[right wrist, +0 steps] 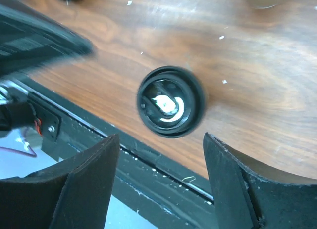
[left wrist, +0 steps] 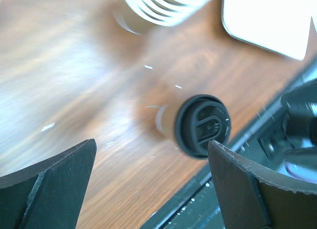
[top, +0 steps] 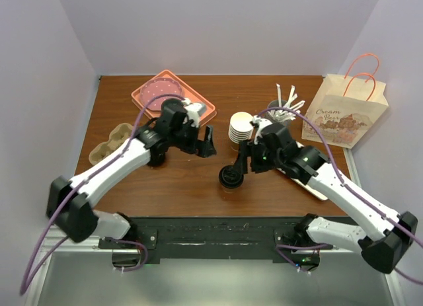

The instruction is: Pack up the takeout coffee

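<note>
The table [top: 192,187] is the big thing here, and the coffee [top: 231,176] stands upright near its front edge, so I'll place everything off that. The paper bag [top: 344,113] stands well back and to the right of it. The pink tray [top: 173,94] is back-left and the cardboard carrier [top: 111,143] is far left; the coffee isn't in either. A stack of white cups [top: 240,129] sits just behind it.

The left gripper [left wrist: 151,150] hangs behind and left of the coffee, fingers spread wide with nothing in them. The right gripper [right wrist: 161,137] hovers just above it, fingers apart too, with the black lid showing below them and not touching.

Progress-wise, I'd say barely started: the lid's on, but nothing is packed yet. What's left is grabbing the coffee, carrying it to the bag (or the carrier, can't tell which) and setting it in upright.
</note>
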{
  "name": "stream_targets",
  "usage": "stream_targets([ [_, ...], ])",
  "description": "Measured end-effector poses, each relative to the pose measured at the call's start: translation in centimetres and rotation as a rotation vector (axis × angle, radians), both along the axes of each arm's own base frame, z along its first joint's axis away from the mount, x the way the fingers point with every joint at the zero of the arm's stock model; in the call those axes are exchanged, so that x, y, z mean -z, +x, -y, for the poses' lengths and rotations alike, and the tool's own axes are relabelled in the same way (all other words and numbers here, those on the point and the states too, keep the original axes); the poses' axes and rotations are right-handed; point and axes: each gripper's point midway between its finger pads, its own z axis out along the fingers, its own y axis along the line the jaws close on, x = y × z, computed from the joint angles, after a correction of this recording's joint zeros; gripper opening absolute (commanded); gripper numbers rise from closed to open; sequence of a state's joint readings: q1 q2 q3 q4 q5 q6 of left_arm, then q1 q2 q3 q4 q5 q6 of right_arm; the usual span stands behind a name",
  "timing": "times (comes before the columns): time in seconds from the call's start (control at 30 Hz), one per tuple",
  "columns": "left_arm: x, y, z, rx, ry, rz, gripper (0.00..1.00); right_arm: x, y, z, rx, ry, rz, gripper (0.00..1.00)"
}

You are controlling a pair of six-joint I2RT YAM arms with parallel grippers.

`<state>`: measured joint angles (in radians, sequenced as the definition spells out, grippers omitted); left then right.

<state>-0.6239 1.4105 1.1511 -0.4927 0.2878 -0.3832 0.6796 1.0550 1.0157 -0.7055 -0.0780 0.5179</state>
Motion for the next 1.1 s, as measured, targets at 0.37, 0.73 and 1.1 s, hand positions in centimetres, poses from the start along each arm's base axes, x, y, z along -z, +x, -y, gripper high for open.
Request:
stream_targets([
  [0.37, -3.4, -1.9, -9.4, -0.373, 0.063, 0.180, 1.00, 4.0, -0.5, -4.5, 0.002, -0.206, -0.032, 0.86],
  [0.73, -2.6, -3.2, -11.0, -0.429, 0.064, 0.170, 1.00, 5.9, 0.0, -3.8, 0.052, -0.354, -0.002, 0.85],
  [1.1, -1.8, -3.4, -10.8, -0.419, 0.066, 0.154, 0.90, 6.9, 0.2, -3.9, 0.053, -0.377, -0.011, 0.74],
])
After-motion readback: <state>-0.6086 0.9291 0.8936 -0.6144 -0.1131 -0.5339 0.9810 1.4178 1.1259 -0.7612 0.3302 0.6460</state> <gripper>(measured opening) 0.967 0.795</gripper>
